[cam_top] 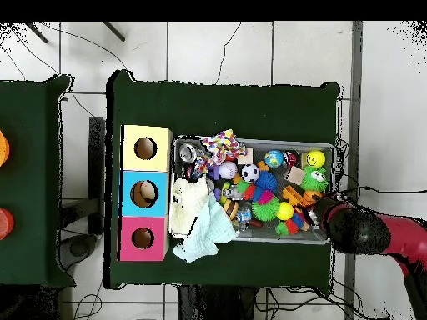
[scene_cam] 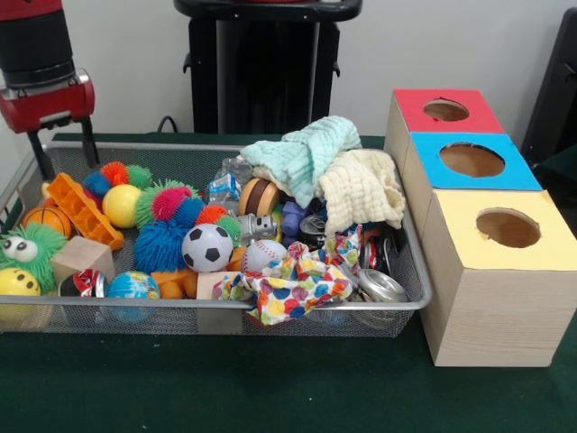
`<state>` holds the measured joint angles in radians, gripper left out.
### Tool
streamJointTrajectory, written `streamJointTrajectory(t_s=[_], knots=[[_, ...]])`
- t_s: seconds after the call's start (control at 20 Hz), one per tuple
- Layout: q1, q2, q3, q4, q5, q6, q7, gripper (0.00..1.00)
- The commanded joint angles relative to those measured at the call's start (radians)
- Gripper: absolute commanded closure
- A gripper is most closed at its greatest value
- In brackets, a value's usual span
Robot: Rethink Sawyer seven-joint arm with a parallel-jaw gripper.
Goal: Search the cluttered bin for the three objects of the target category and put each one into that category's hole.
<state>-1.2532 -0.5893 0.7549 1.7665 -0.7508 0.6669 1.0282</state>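
Observation:
The wire mesh bin (scene_cam: 410, 262) is full of mixed clutter; it also shows in the overhead view (cam_top: 327, 147). My gripper (scene_cam: 65, 152) hangs over the bin's far left corner, open and empty, above an orange grid toy (scene_cam: 83, 209). In the overhead view only the arm's end (cam_top: 338, 218) shows, at the bin's lower right corner. No plush animal shows clearly. An orange shape (scene_cam: 173, 283) lies half hidden at the bin's front; I cannot tell what it is. Something pale shows inside the blue box's hole (cam_top: 148, 194).
Three boxes stand beside the bin, each with a round hole: red (scene_cam: 448, 110), blue (scene_cam: 471, 160), yellow (scene_cam: 508, 227). The bin holds a soccer ball (scene_cam: 207, 247), a green fuzzy ball with googly eyes (scene_cam: 27, 248), spiky balls (scene_cam: 162, 244), a mint cloth (scene_cam: 302, 153), a cream cloth (scene_cam: 361, 185) and a spotted cloth (scene_cam: 293, 287).

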Motion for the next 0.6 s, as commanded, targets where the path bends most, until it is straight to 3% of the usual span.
streamJointTrajectory(t_s=[0.05,0.6], knots=[[0.016,0.115,0.013,-0.115,-0.075,-0.048,-0.152,0.00],[0.018,0.162,0.018,-0.136,-0.111,-0.068,-0.154,0.00]])
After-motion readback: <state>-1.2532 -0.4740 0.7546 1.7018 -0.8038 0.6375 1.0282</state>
